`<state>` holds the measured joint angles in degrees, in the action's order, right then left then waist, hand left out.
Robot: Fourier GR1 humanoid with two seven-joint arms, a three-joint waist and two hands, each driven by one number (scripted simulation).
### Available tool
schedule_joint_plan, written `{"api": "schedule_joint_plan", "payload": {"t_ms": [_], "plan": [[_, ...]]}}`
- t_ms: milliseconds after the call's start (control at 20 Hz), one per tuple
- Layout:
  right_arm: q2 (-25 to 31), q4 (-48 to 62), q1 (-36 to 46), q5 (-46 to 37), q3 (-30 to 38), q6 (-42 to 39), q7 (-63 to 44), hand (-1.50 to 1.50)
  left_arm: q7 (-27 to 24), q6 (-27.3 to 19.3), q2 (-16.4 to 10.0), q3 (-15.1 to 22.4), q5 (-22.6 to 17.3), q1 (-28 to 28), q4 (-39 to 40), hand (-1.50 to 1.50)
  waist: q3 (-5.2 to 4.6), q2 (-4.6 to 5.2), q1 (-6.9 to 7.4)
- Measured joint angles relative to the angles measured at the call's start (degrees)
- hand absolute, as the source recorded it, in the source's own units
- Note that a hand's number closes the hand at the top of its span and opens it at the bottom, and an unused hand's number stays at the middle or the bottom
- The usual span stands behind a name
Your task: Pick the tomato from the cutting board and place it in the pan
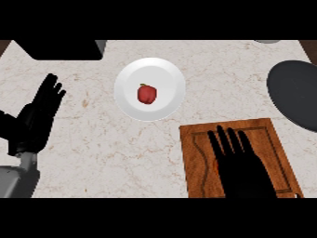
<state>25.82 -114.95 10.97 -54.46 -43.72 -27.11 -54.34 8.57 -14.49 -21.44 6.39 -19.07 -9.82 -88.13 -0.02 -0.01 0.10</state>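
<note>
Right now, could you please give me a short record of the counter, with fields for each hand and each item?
left hand: open, fingers up, resting at the view's left
right hand: open, flat over the cutting board
cutting board: wooden, lower right on the counter
tomato: none visible on the board; the hand may hide it
plate: white, centre, holds a red vegetable with a green stem
pan: dark, right edge

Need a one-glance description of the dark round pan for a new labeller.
Start at the pale speckled counter and go to its right edge, beyond the brown wooden cutting board. The dark grey round pan sits there, partly cut off by the view. Unlike the round white plate at centre, it is dark and shows nothing inside.
</note>
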Motion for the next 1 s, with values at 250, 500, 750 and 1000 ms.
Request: {"api": "schedule_joint_plan", "payload": {"t_ms": [250,500,750,1000], "plan": [[-1.8,4.74,-1.46,-2.88,1.55,0.03,2.57,-1.5,0.44,1.46,0.6,-1.32,0.75,0.64,-0.54,0.0,0.02,0.0,-0.02],[-2.61,7.97,-2.36,-4.98,5.13,0.22,6.82,-1.5,2.83,1.45,1.99,-2.34,2.76,0.52,-2.74,0.0,0.02,-0.01,-0.05],[-5.07,11.19,-3.66,-8.24,6.16,2.92,9.92,-1.5,3.43,3.16,2.85,-4.04,3.83,1.1,-3.29,0.0,0.03,-0.01,-0.06],[-7.71,15.81,-3.49,-9.7,8.47,4.45,13.55,-1.5,3.78,4.01,4.45,-4.91,5.51,-0.16,-2.22,0.0,0.02,0.01,-0.07]]}}
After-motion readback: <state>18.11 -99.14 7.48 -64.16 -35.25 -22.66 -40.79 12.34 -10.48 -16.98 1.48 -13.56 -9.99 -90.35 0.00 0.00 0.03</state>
